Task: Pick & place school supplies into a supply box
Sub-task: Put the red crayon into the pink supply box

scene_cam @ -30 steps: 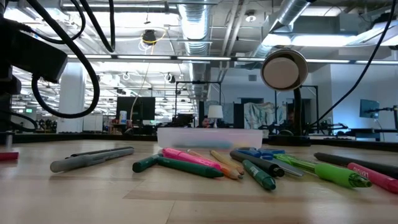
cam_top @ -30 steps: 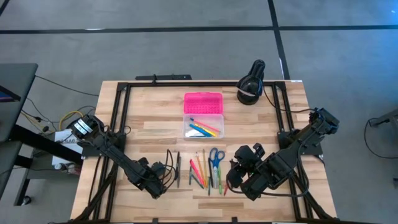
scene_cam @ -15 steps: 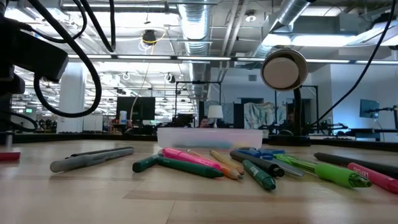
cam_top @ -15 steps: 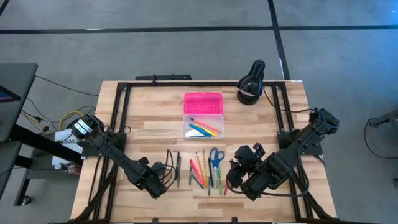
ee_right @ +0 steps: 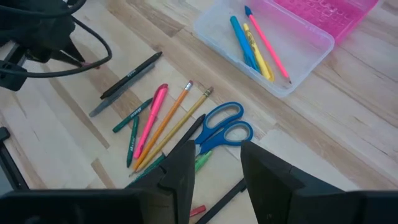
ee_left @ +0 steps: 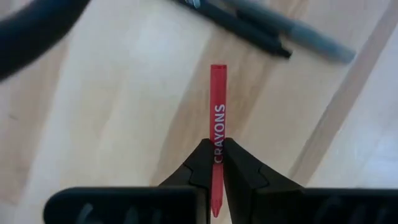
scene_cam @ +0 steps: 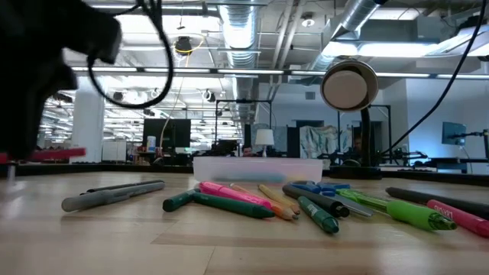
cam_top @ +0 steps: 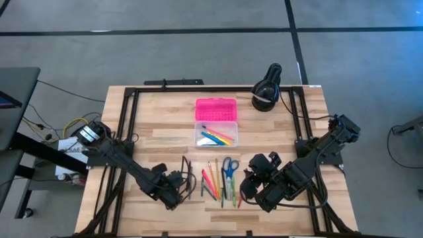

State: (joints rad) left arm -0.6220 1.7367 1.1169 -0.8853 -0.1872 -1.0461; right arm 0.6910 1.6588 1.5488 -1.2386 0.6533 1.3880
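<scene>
A wooden bench (cam_top: 158, 135) is seen from above, with the supply box (cam_top: 215, 134) lying open at its middle, pink lid folded back and a few pens already in the clear base. The remaining school supplies (cam_top: 218, 178) are spread just in front of it. The right hand (cam_top: 249, 187) is held apart beside the blue scissors (ee_right: 221, 129), empty. The left hand (ee_left: 213, 163) is clamped on a red crayon (ee_left: 217, 118), lifted off the wood. The crayon is pinched near its middle only, so it could be levered loose or snapped if swung quickly toward the box.
</scene>
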